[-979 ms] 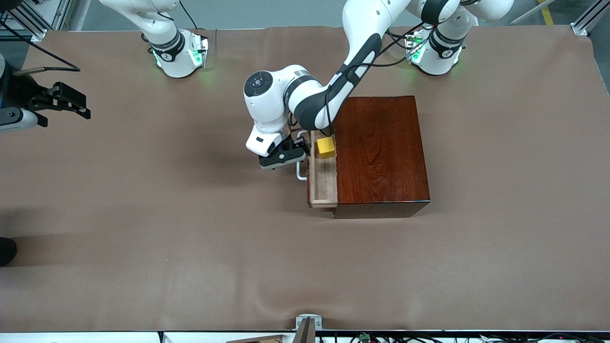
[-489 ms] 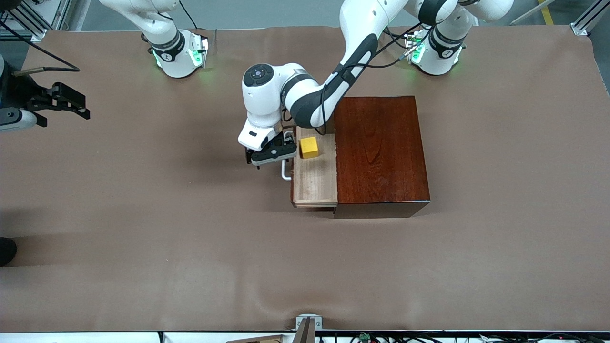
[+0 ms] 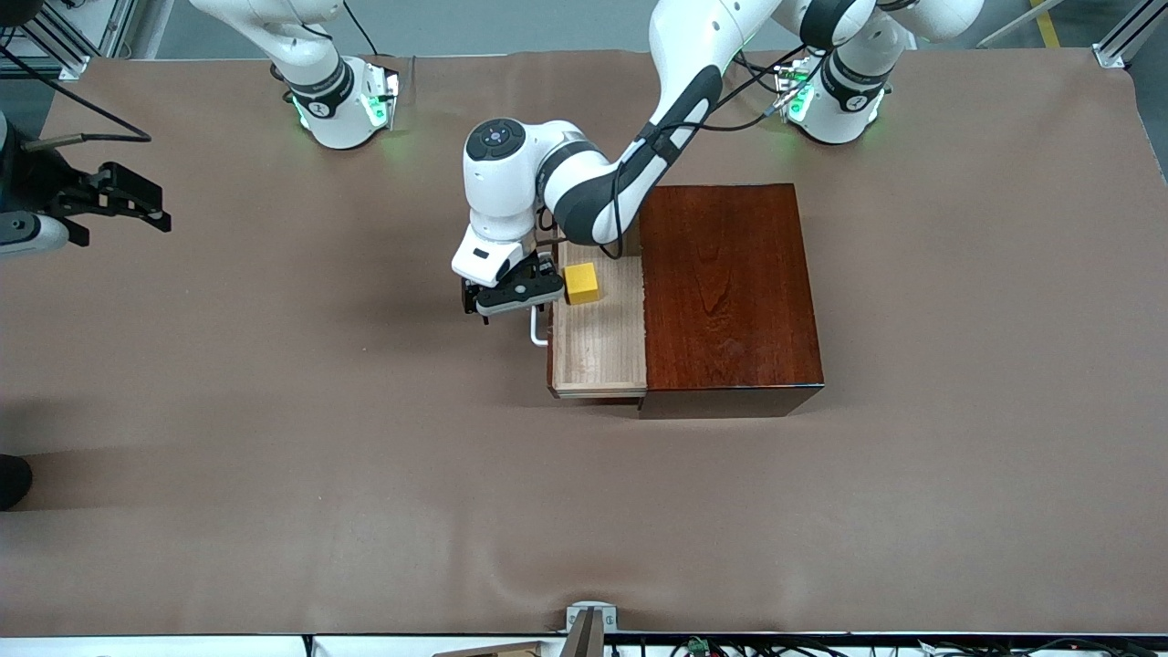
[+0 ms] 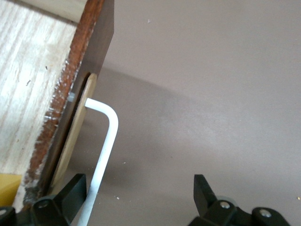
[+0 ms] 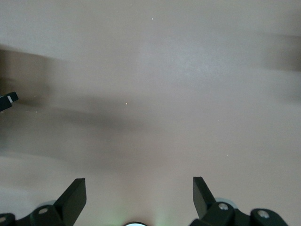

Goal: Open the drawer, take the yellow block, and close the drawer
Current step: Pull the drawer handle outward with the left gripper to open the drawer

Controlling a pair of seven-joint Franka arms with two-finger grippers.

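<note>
The mahogany box (image 3: 725, 292) stands mid-table. Its drawer (image 3: 598, 351) is pulled out toward the right arm's end, showing the light wood tray. The yellow block (image 3: 581, 283) sits in the tray, near the drawer front. My left gripper (image 3: 511, 297) is at the white handle (image 3: 537, 330). In the left wrist view the gripper (image 4: 138, 193) is open, and the handle bar (image 4: 106, 141) runs between the fingers, close to one of them. The drawer front (image 4: 80, 80) and a corner of the yellow block (image 4: 8, 186) also show there. My right gripper (image 3: 137, 203) waits open over the table's right-arm end, over bare mat in its wrist view (image 5: 138, 195).
The brown mat (image 3: 365, 438) covers the table. A metal clamp (image 3: 589, 620) sits at the table edge nearest the camera. Both arm bases stand along the edge farthest from the camera.
The drawer has slid farther out toward the right arm's end, carrying the yellow block, with my left gripper moving along at the handle. The right arm has hardly moved.
</note>
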